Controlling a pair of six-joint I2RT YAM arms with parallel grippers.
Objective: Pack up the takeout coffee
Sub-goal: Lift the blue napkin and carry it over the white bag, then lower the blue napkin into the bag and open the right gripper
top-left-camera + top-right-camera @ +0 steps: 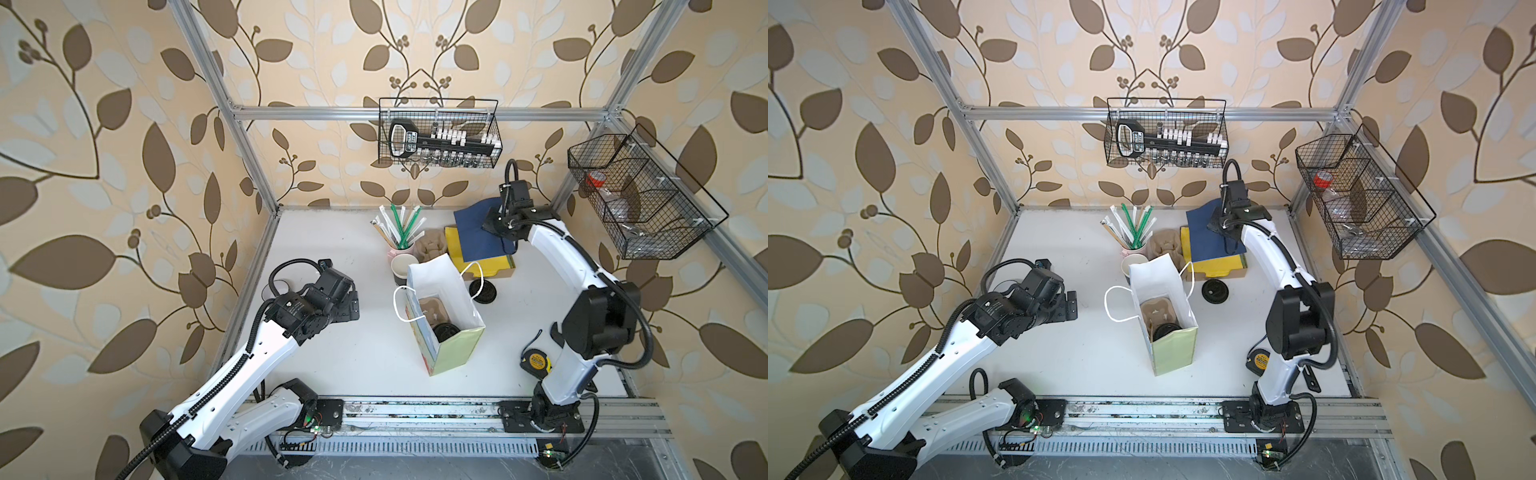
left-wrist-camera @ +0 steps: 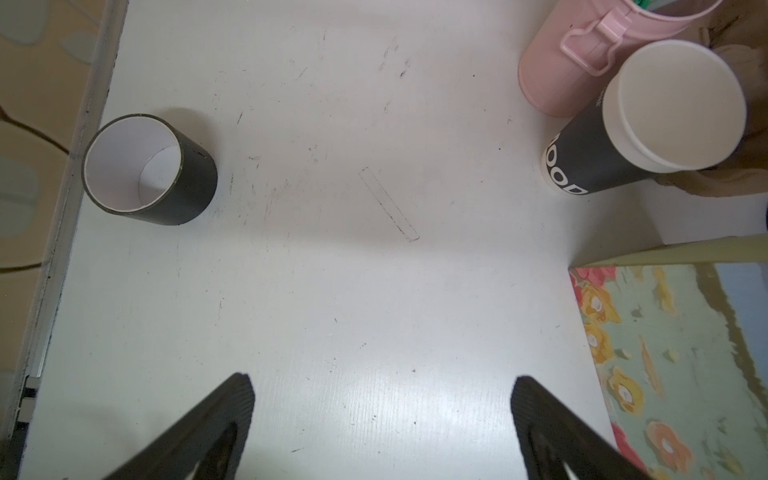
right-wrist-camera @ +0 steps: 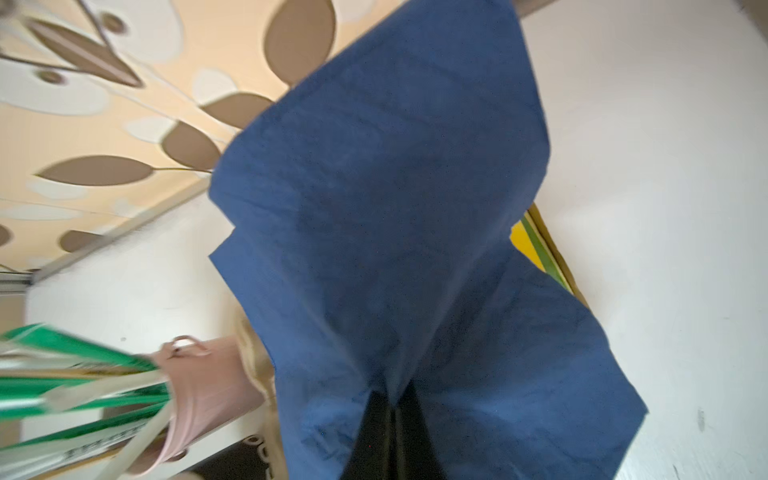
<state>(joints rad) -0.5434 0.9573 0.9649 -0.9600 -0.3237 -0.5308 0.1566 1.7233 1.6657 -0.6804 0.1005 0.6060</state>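
Two black paper cups with white insides stand open on the white table. One cup (image 2: 149,170) is near the table's left edge, partly hidden behind the left arm in a top view (image 1: 282,286). The other cup (image 2: 648,124) has white lettering and stands against the pink cup, just behind the bag (image 1: 405,266) (image 1: 1133,266). My left gripper (image 2: 382,382) (image 1: 353,305) hangs open over bare table between them, holding nothing. At the back right, my right gripper (image 3: 392,395) is shut on a dark blue napkin (image 3: 395,208) (image 1: 473,224), lifted off the stack.
A flowered paper bag (image 1: 453,345) stands open mid-table with a cardboard carrier and a lidded black cup (image 1: 445,332) inside. Behind it are the pink cup of straws (image 1: 401,249), spare carriers (image 1: 432,247) and yellow napkins (image 1: 494,262). A flat black lid (image 1: 482,293) and a tape measure (image 1: 536,361) lie right.
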